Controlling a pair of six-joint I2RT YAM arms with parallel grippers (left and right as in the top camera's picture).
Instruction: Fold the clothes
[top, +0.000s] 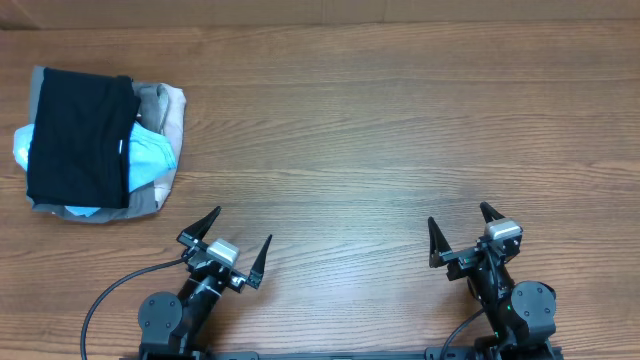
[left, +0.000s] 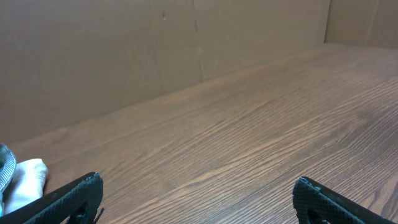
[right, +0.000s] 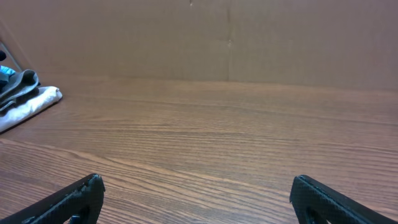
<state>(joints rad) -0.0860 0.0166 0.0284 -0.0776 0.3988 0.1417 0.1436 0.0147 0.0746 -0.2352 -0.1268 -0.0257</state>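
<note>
Status: both arms are sitting at the near edge of the desk (top: 400, 120), nothing in hand. Left end effector (top: 243, 224) is showing its fingers spread wide with an empty gap. Right end effector (top: 458, 213) is showing the same, spread and empty. Both wrist views are confirming it, with only bare wood showing between the fingers.

Black T-shirt (top: 80, 135) is lying well ahead and to the left of the left end effector, well apart from it, and much farther from the right one. It is resting as a rough rectangle on top of a pile. Under it, a light blue garment (top: 155, 152) and grey garments (top: 165, 105) are poking out on the side facing the left end effector.

Handling, my read: fabric is looking soft, light and limp. It is likely going to sag from any pinch point and not hold shape. Layers are probably going to slide over each other and over the pile below. Not fragile.

Grip: I'm leaning toward a shallow pinch on one outer edge or corner facing the left end effector, so the fingers are taking only black cloth and not snagging the blue layer beneath. Small white tag (top: 121, 146) is appearing to mark the neck on that edge, useful for orientation. A two-corner hold is looking best for spreading it, but that is asking a long reach of the right end effector.
</note>
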